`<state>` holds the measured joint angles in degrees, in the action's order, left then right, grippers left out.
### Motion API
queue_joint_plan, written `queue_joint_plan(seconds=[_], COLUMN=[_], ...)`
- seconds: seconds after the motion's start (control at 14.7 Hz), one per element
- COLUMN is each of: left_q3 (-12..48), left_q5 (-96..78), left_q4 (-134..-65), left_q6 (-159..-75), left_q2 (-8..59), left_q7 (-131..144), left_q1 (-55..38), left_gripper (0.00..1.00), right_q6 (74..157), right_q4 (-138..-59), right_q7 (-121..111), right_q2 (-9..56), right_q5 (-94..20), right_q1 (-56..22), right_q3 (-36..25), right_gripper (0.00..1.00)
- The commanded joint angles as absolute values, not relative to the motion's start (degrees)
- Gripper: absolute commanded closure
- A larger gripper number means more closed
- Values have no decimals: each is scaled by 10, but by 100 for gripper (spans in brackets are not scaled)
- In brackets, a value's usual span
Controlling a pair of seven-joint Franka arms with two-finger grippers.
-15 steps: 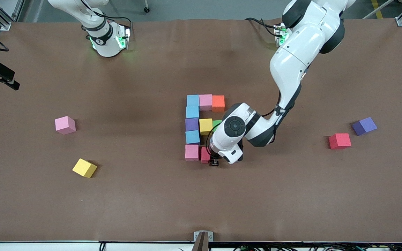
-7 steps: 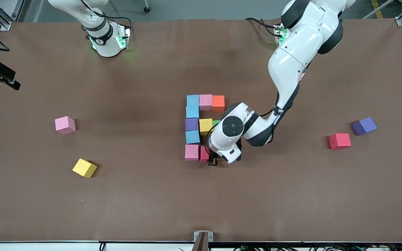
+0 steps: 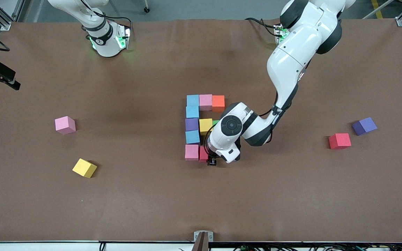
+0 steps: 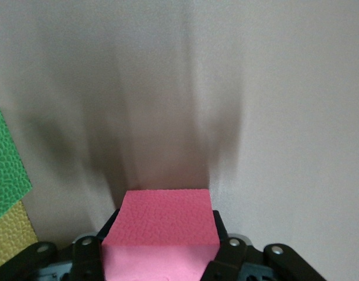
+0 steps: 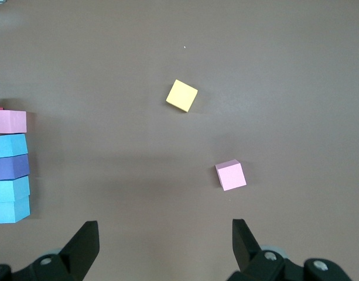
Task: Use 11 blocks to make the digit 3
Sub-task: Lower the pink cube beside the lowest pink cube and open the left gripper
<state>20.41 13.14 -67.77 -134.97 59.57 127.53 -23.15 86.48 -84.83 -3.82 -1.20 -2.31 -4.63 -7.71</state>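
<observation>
Now the left gripper (image 3: 212, 161) is clamped on a red block (image 4: 161, 225), right beside the pink block (image 3: 191, 152) at the near end of the digit 3 (image 3: 201, 126). Loose pink (image 3: 65, 124), yellow (image 3: 84, 168), red (image 3: 339, 141) and purple (image 3: 364, 126) cubes lie well apart. The right gripper (image 5: 164, 246) waits wide open, empty.

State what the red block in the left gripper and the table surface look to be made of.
Red block: seemingly foam, matte; its faces show a fine pebbled grain with no shine, as the left gripper clamps it. Table surface: a brown matte sheet, maybe paper or felt; faint creases, no gloss. Exact material unclear.
</observation>
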Motion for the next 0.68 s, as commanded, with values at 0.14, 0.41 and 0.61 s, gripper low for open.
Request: queue_joint_plan(seconds=[0.14,0.41,0.61], left_q3=[192,191,191], left_q5=[119,120,125], left_q4=[-659,-663,-665], left_q6=[-1364,-1361,-1340], left_q2=[608,601,585], left_q7=[1277,1274,1275], left_q1=[-242,-237,-237], left_gripper=[42,0,0], right_q6=[860,860,860], right_q4=[-851,-852,-852], right_q7=[-36,-36,-36], right_q2=[-18,-18,-18], right_q5=[-16,-16,-16], right_q1=[-51,-51,-54], right_q3=[-76,-76,-76], right_gripper=[0,0,0])
